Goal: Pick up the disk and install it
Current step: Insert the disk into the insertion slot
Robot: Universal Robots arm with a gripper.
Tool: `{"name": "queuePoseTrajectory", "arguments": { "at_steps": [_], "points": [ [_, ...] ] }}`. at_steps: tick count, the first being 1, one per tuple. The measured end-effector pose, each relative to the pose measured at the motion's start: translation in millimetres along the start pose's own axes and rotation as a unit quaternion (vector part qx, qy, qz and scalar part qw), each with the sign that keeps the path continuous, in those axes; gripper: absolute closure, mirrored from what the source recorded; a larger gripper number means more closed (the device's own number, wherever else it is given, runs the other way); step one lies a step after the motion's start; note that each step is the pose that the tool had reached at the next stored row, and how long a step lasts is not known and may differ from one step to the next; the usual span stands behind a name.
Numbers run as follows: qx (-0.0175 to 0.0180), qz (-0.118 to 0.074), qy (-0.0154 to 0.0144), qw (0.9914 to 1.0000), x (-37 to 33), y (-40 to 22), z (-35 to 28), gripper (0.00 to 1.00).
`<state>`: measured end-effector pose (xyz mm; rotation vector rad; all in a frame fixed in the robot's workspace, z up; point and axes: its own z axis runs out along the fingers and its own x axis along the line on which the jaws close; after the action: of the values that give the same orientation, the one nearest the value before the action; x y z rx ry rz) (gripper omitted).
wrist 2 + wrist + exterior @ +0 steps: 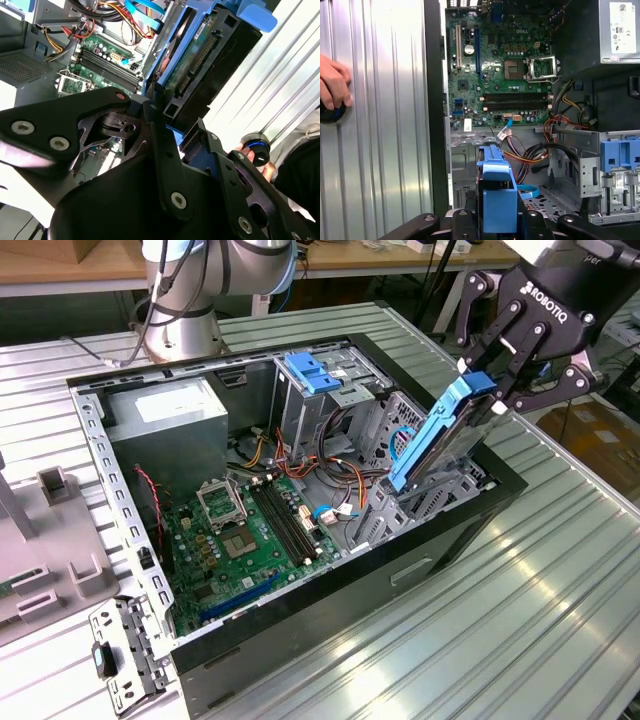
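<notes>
- While the black two-finger pincer (497, 392) was clamped on the upper end of the flat silver hard disk with blue plastic side rails (440, 440), the disk stood tilted. Its lower end was at the mouth of the grey metal drive bay (432, 502) inside the open black computer case (300, 625) on the ribbed metal table (540, 640).
- Seating it well seemingly called for lining both rails up with the bay's guides, so neither side jammed.
- Orange and black cables (322, 455) lay near the bay; a slow, straight push would likely clear them.
</notes>
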<state>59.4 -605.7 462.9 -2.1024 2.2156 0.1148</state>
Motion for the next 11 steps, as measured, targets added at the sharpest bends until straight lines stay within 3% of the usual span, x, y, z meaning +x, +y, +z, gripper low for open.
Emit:
{"name": "queuePoseTrajectory", "arguments": {
  "at_steps": [11],
  "points": [
    [-0.0006,-0.005,-0.0001,0.99999,-5.4,0.4,9.8,0.63]
  ]
}}
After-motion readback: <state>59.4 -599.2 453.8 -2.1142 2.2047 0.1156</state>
